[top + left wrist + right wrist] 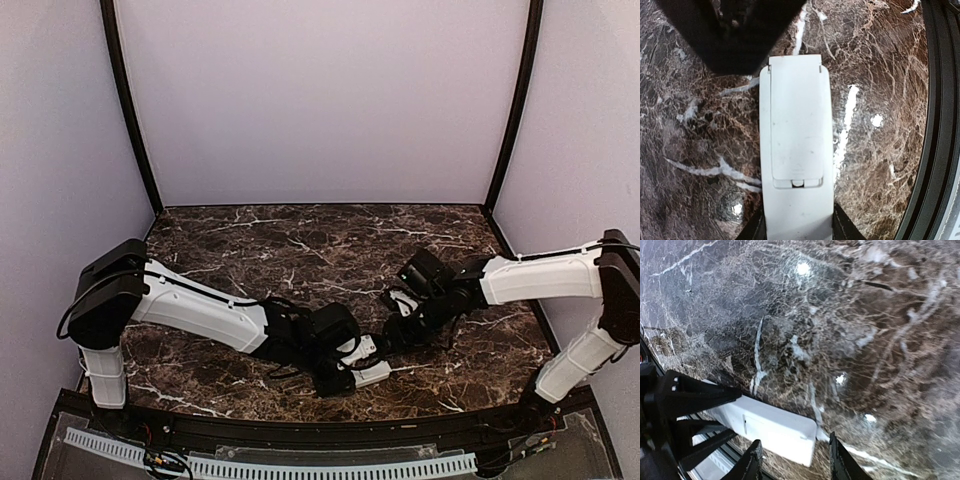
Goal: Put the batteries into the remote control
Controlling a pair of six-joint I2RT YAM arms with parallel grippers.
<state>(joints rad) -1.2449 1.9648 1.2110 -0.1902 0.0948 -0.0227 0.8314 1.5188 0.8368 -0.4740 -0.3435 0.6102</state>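
Dark brown marble-patterned desk (300, 240) with white veins runs between pale walls. Left hand (799, 229) is closed partway on the slim white rectangular plastic remote control (796, 150), its black fingers (756, 231) pressing both long sides near one end. The remote's back faces the left wrist camera, with the flat white battery cover (796, 125) slid partly out past the far end. Right hand (795, 460) hangs at the remote's far end, fingers spread apart and clamping nothing. The remote sits near the desk's front edge; whether it touches the desk I cannot tell.
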